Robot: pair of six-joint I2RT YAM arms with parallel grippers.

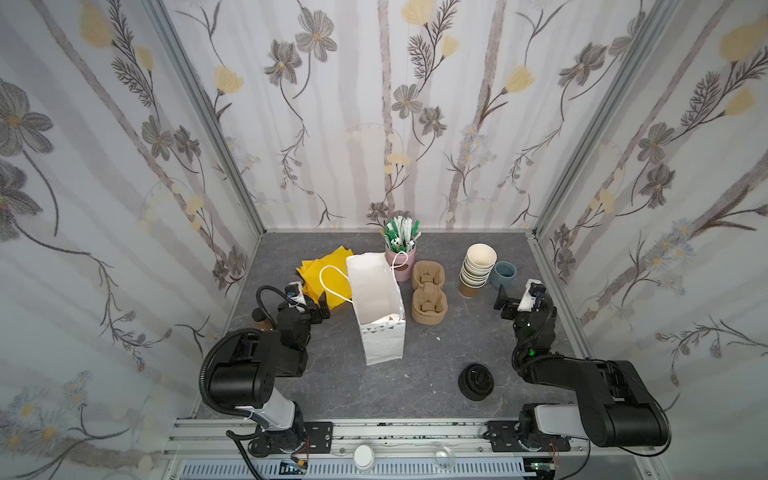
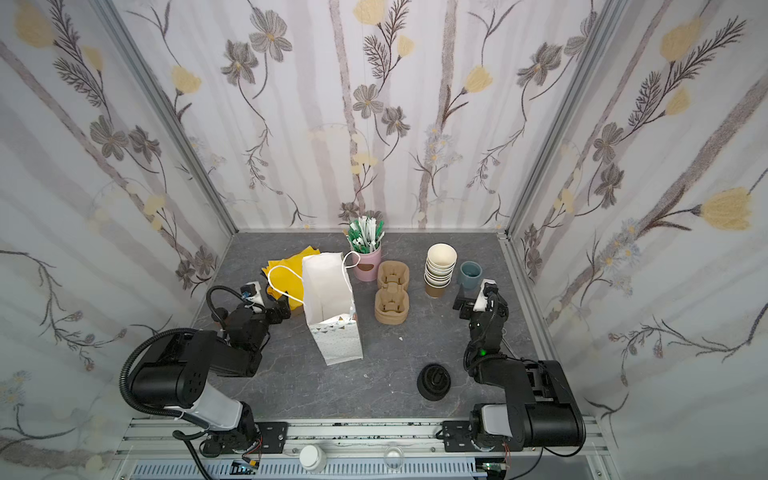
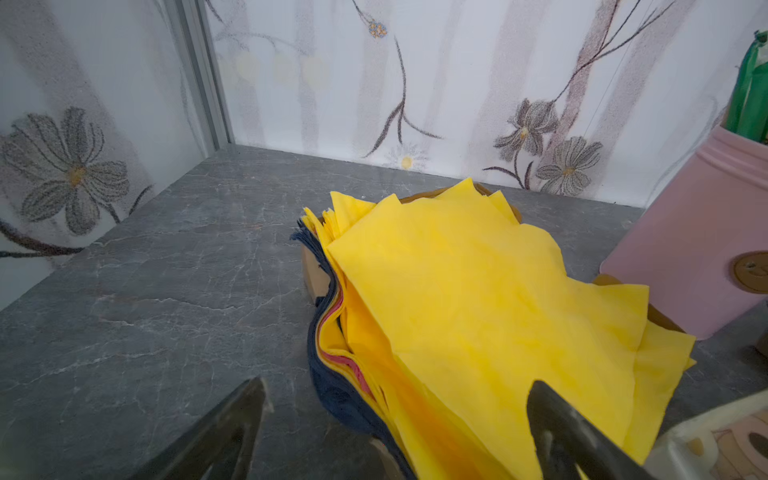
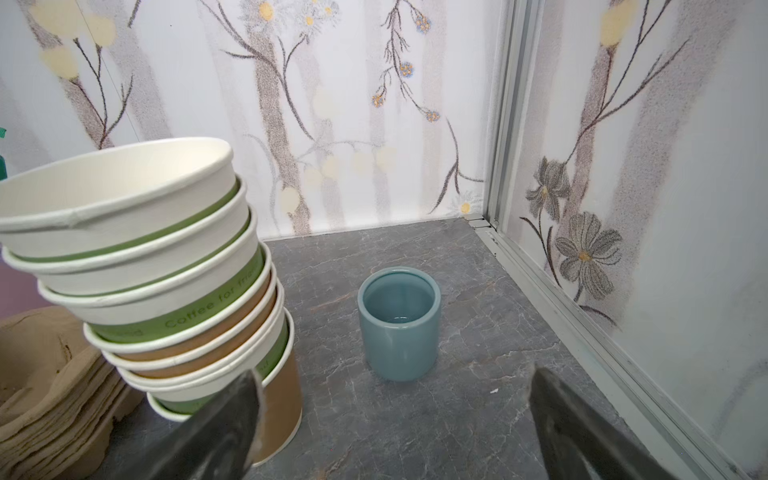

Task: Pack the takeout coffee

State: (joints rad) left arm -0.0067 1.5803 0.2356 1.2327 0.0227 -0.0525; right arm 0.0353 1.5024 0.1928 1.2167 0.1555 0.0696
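The takeout coffee (image 1: 257, 323) is mostly hidden behind my left arm; only a brownish sliver of its body shows at the left of the table in both top views (image 2: 216, 320). My left gripper (image 1: 322, 309) (image 3: 397, 386) stands open and empty, low over the near edge of a yellow napkin stack (image 3: 478, 299). My right gripper (image 1: 505, 301) (image 4: 395, 374) is also open and empty, facing a blue-grey pot (image 4: 399, 324), with the stack of lidless paper cups (image 4: 166, 291) beside one finger. An open white paper bag (image 1: 376, 299) stands upright mid-table.
A pile of black lids (image 1: 476, 381) sits at the front right. A stack of brown pulp cup carriers (image 1: 428, 291) lies right of the bag. A pink holder of green and white sticks (image 1: 401, 257) stands at the back. Walls close three sides.
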